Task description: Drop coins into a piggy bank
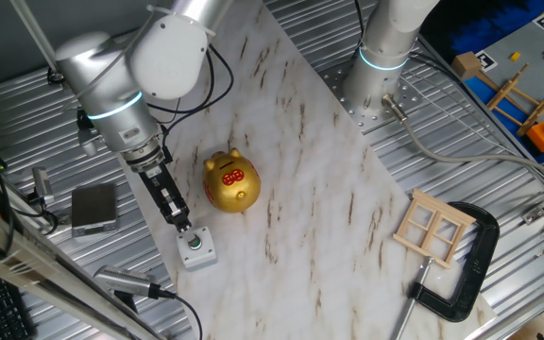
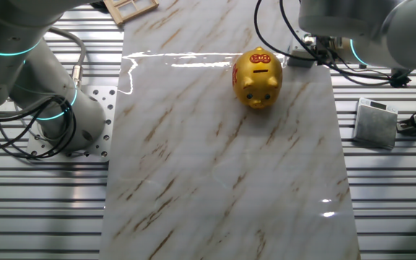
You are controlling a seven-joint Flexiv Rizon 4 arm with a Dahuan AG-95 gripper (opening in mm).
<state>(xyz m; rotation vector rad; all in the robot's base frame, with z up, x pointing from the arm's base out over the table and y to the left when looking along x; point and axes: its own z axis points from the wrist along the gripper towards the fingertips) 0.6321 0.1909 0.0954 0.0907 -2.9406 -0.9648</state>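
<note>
Nearest my camera sits the small grey box [image 1: 196,247] with its green button, the gripper [image 1: 183,228] tip just above it. I see the gold piggy bank [image 1: 230,181] upright on the marble board [image 1: 329,189], just beside the gripper. I cannot tell how the fingers stand. Farther off lie a wooden frame [image 1: 433,227] and a black clamp [image 1: 466,269].

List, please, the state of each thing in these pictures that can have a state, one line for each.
piggy bank: upright on the marble board, slot on top, untouched, no coin seen at it.
gripper: low over the small grey box, beside the pig; open or shut cannot be told.
small grey box: flat on the board, green button up, under the gripper tip.
black clamp: lying at the board's edge.
wooden frame: lying flat beside the clamp.
</note>
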